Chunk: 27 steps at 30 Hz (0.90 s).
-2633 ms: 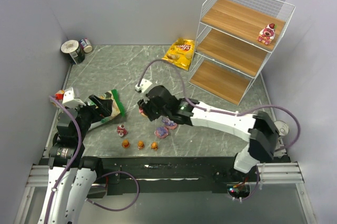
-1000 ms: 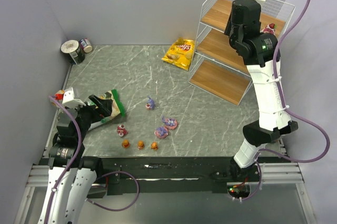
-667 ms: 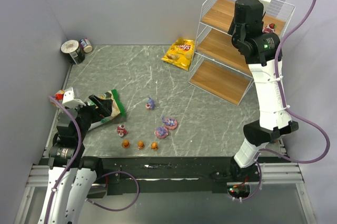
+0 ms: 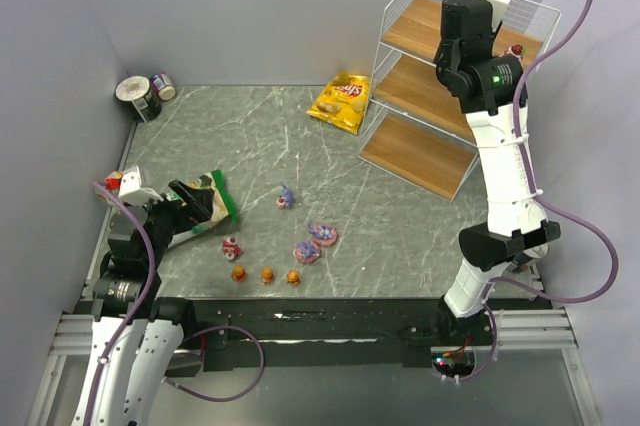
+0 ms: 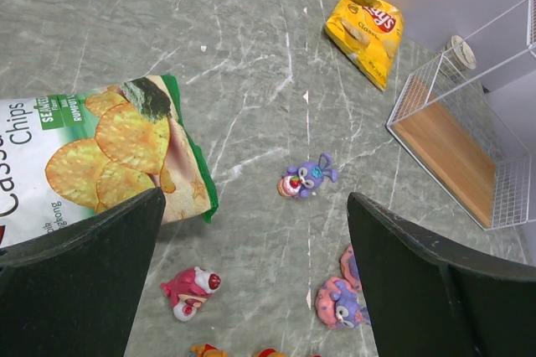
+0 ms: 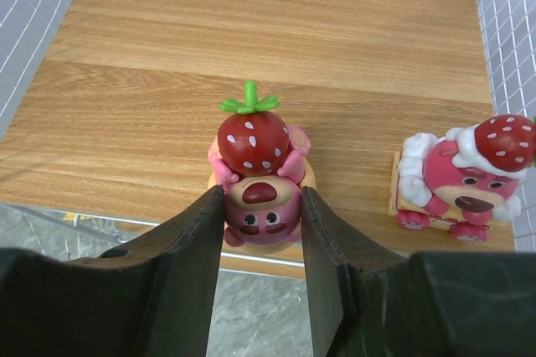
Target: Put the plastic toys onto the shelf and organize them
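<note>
**Right end effector clamps a strawberry bear toy at the top shelf board**

Right end effector (image 6: pixel 261 206) has its two dark fingers pressed against the sides of a pink bear toy with a strawberry on its head (image 6: pixel 255 174), at the front edge of the shelf's (image 4: pixel 440 38) top board. A second strawberry bear toy (image 6: pixel 456 177) stands just to its right.

The right arm rises tall from the near right, its wrist bent down over the shelf at far right.

The left arm sits folded low at near left. The left end effector (image 5: pixel 255 199) is spread wide above the worktop (image 4: pixel 300 146), over a green bag (image 5: pixel 109 152) reading "Chips". The far yellow bag (image 5: pixel 366 26) reads "Lay's Classic".

A purple toy (image 5: pixel 307 179) lies between them.
</note>
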Each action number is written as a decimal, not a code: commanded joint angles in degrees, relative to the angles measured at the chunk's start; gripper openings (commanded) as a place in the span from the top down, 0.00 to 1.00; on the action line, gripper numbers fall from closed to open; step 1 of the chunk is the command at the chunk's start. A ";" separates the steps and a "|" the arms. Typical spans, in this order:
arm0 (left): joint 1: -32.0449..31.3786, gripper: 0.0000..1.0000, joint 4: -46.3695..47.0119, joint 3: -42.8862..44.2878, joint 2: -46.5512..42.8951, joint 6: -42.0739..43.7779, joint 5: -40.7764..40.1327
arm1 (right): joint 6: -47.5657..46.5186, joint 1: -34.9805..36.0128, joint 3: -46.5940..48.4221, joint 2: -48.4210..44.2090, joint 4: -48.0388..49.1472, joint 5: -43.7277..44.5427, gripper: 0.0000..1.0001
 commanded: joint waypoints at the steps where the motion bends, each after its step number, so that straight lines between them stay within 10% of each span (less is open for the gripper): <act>1: 0.31 0.04 0.86 0.32 0.15 -0.73 0.01 | 0.96 -1.32 1.41 0.47 0.62 -0.03 0.94; 27: 0.31 0.04 0.68 0.41 -0.72 -1.08 -0.34 | 2.46 -2.90 0.18 -1.46 3.43 -4.34 0.37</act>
